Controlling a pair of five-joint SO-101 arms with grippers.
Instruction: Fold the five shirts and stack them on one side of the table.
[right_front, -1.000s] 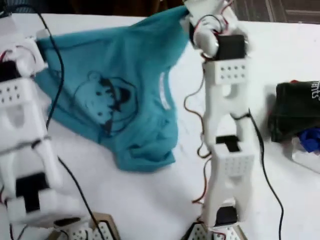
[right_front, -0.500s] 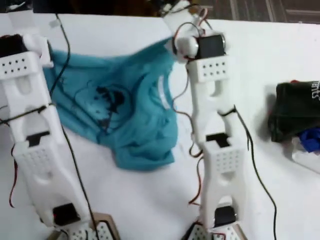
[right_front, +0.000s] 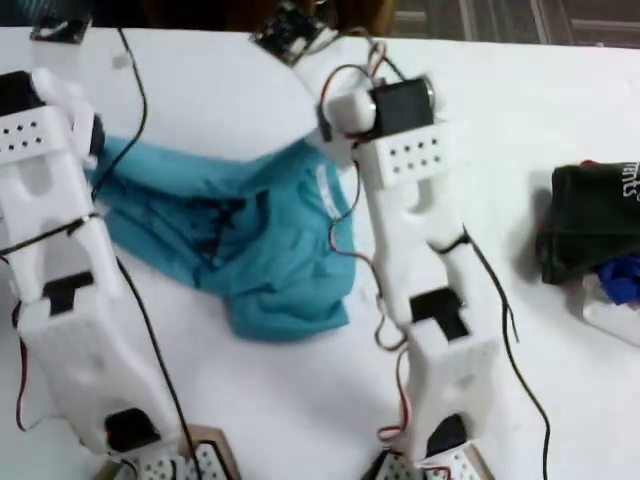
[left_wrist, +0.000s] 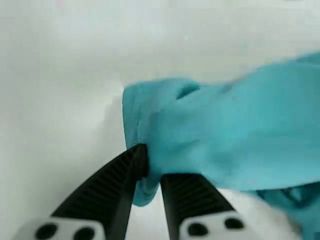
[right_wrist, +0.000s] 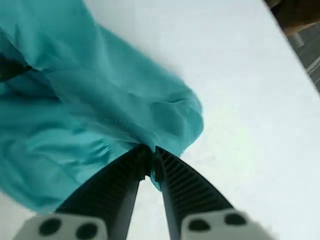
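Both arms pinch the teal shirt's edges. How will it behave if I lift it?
Probably very floppy: the teal shirt sags and bunches between the two grips. Likely light, as small pinches of cloth hold it. With so little fabric in the jaws, a hard tug might slip it free.

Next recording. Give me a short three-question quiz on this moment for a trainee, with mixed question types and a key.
1. Fill in: in the high view, the dark shirt lies near the table's ____ edge.
2. True or false: the left gripper hangs open above the teal shirt.
3. What does the right gripper hold? A) the dark shirt B) the teal shirt C) nothing

Key: 1 right. 2 false: it is shut on the teal shirt. 3 B.
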